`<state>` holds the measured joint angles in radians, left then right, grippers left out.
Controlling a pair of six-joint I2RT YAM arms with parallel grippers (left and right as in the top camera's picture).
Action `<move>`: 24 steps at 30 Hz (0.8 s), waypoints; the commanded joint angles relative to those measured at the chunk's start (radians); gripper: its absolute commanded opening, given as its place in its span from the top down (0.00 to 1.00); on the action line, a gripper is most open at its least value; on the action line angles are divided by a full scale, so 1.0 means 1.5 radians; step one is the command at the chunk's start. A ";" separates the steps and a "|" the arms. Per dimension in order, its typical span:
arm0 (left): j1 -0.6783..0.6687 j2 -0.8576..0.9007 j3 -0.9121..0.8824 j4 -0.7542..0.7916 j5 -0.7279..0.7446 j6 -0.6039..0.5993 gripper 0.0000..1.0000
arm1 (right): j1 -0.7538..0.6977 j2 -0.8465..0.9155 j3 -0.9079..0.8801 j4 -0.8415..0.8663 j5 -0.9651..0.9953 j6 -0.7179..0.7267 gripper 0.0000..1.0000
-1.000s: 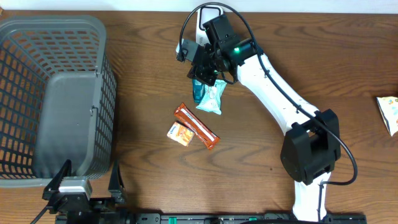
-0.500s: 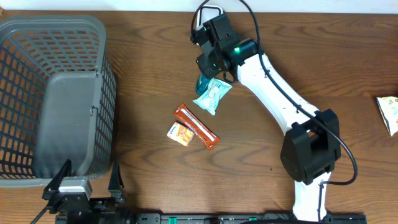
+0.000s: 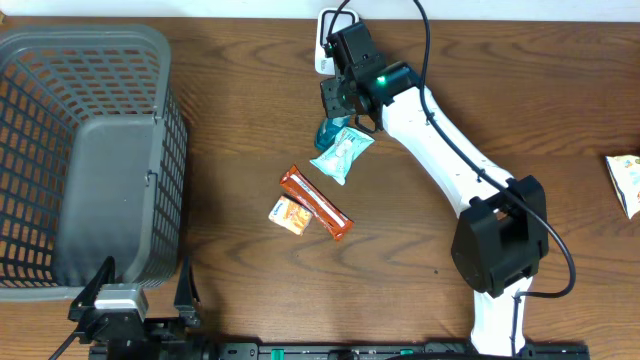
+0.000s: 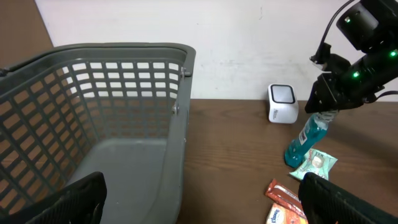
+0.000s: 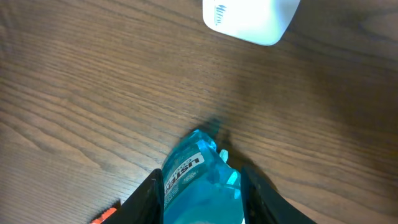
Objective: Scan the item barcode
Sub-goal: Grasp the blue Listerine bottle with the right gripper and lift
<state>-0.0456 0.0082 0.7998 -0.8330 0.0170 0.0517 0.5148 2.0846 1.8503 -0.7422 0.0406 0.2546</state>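
I am in the presenting step: my right gripper (image 3: pixel 338 108) is clamped on the neck end of the translucent blue plastic bottle (image 5: pixel 196 177). The bottle hangs tilted, just at six o'clock of the small white box scanner (image 3: pixel 323 40) at the table's twelve o'clock edge. Its base sits low beside a pale green sachet (image 3: pixel 342 155). Next, I judge, the label's barcode must be turned toward the scanner's window. My right arm reaches long toward eleven o'clock, wrist bent down. My left gripper (image 4: pixel 200 199) rests spread wide and empty at seven o'clock, beside the grey plastic basket (image 3: pixel 90 40).
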 commanded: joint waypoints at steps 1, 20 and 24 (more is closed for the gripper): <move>0.004 -0.003 0.003 0.002 0.001 -0.003 0.02 | 0.007 -0.036 0.003 0.005 0.009 0.022 0.66; 0.004 -0.003 0.003 0.002 0.001 -0.003 0.02 | 0.029 -0.032 0.003 0.063 0.030 -0.117 0.53; 0.004 -0.003 0.003 0.002 0.001 -0.003 0.02 | 0.028 -0.027 0.003 -0.013 0.056 -0.249 0.42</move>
<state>-0.0456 0.0082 0.7998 -0.8326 0.0170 0.0517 0.5568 2.0655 1.8503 -0.7078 0.0654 0.0879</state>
